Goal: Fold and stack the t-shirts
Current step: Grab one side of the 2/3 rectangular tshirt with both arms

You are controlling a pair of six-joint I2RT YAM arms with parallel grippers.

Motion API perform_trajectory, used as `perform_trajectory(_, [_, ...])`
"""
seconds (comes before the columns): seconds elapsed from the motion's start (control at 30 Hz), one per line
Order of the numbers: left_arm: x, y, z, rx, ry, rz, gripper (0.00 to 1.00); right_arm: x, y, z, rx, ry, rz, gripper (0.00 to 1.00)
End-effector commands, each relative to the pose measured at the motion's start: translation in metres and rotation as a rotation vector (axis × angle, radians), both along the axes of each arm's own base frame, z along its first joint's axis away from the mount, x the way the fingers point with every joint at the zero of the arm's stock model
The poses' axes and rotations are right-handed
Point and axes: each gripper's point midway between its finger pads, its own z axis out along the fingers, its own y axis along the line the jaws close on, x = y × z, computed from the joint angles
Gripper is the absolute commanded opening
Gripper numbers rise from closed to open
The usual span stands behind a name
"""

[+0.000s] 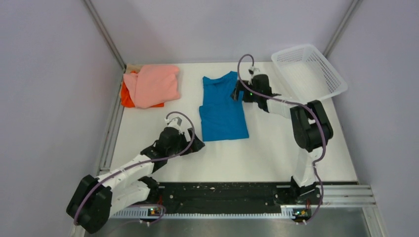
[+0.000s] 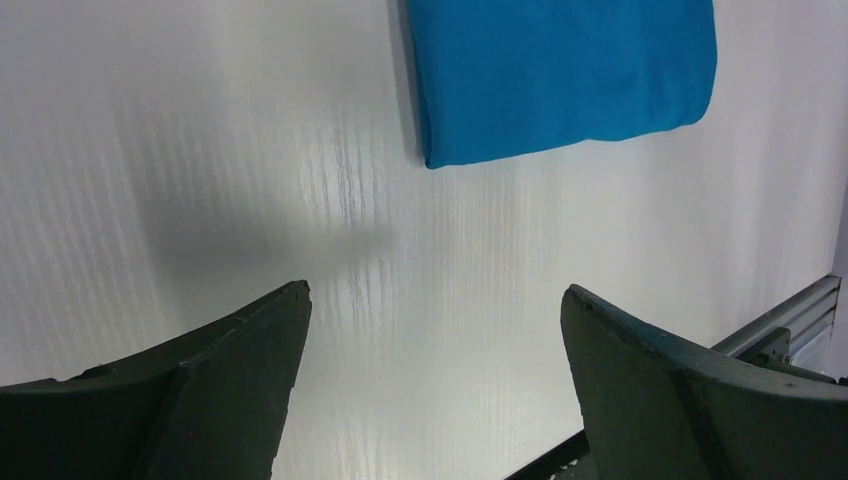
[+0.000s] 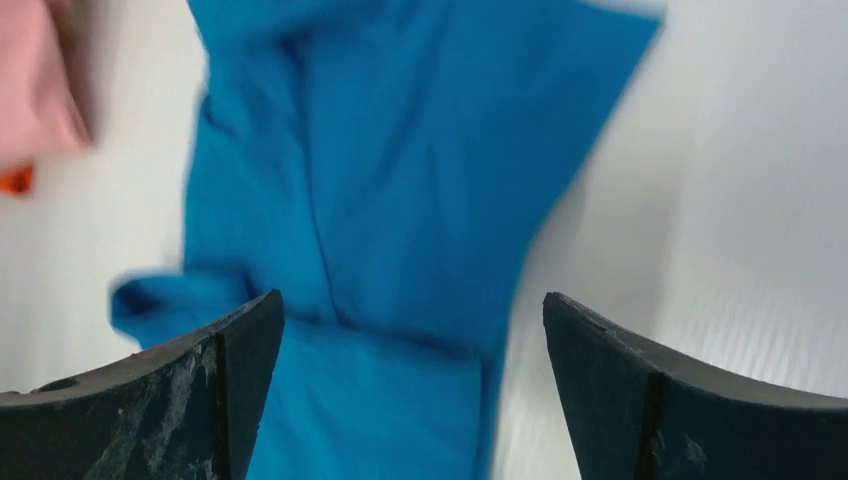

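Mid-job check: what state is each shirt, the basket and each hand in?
blue t-shirt: flat, partly folded, ungripped.
pink t-shirt: loosely folded atop the orange t-shirt.
orange t-shirt: mostly hidden underneath.
basket: nothing seen inside.
left hand: open over the table.
right hand: open above the blue t-shirt.

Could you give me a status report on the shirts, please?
Both jaws open: left gripper over bare table near blue shirt, right gripper above its collar end. Far left, pink shirt heaped on orange shirt. Nothing on blue shirt.
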Motion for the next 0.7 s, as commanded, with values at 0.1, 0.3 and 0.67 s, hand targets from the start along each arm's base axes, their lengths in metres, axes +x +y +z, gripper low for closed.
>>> perform_trajectory(0.1, [0.010,-0.041,0.008,-0.068,-0.013,-0.088,0.98,-0.116,-0.018,-0.021,0.027,0.116,0.121,0.99])
perform_trajectory(0.3, [0.020,-0.057,-0.011,0.053,0.011,-0.094,0.86,-0.171,-0.041,-0.039,0.015,0.147,0.059,0.97])
perform_trajectory(0.67, [0.020,-0.062,-0.045,0.118,0.100,-0.105,0.55,-0.209,-0.040,-0.065,-0.011,0.230,0.058,0.85])
